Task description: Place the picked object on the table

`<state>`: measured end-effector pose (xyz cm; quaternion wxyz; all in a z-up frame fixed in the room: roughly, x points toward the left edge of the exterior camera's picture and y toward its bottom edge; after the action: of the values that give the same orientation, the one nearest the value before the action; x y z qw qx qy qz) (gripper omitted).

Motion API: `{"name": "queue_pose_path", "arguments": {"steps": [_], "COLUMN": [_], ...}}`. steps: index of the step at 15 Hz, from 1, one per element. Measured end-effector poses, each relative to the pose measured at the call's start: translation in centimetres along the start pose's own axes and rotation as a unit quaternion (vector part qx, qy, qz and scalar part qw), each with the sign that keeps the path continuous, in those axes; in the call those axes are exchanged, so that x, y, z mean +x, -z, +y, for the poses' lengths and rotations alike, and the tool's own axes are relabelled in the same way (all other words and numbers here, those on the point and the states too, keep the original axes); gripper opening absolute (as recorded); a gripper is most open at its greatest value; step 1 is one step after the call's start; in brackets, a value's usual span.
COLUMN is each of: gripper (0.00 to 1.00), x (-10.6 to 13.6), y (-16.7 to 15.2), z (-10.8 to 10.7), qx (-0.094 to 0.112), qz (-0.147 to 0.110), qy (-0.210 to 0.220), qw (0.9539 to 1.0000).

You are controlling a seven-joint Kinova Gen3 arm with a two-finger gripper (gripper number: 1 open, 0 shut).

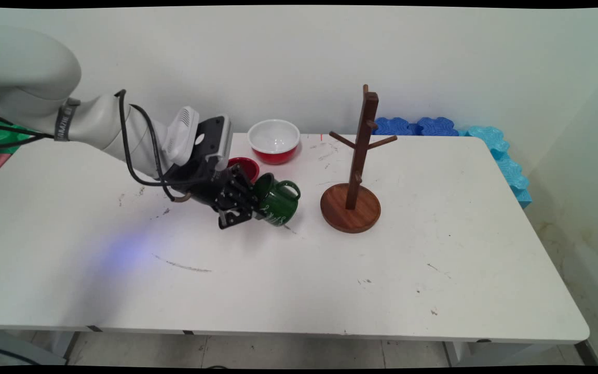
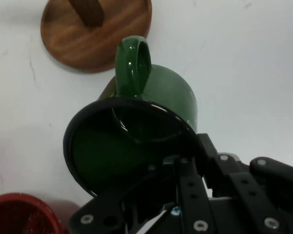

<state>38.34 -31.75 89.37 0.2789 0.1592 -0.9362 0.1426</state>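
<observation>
**My gripper holding a green mug beside the wooden mug tree**

My black two-finger gripper (image 1: 254,203) is pinched on the rim of a glossy green ceramic mug (image 1: 278,200), one finger inside the mouth and the other against the outer wall. I carry the mug tipped on its side, its lower wall very close to the white table (image 1: 330,280); whether it touches the surface I cannot tell. The mouth faces back toward my wrist, and the looped handle points up and toward the mug tree. In the hand view the dark rim of the mug (image 2: 136,141) fills the centre above my gripper (image 2: 185,168), with the handle arching over the top.

The landmark is the dark wooden mug tree (image 1: 353,182), an upright post with short pegs on a round wooden base. The mug lies just beside that base, on the side nearer my arm, and apart from it. In the hand view the round base (image 2: 95,31) shows just beyond the handle.

A small red bowl (image 1: 246,166) sits beyond my gripper, farther from the mug tree than the mug; its rim also shows in the hand view (image 2: 19,214). A larger red bowl with a white inside (image 1: 274,140) stands behind the small one, nearer the wall.
</observation>
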Motion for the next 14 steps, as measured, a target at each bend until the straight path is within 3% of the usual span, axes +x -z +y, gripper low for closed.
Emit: {"name": "queue_pose_path", "arguments": {"steps": [14], "gripper": [0.00], "x": [-0.4], "y": [-2.5], "z": [0.5], "qx": [0.014], "qz": [-0.073], "qy": [-0.037], "qw": [0.9966]}}
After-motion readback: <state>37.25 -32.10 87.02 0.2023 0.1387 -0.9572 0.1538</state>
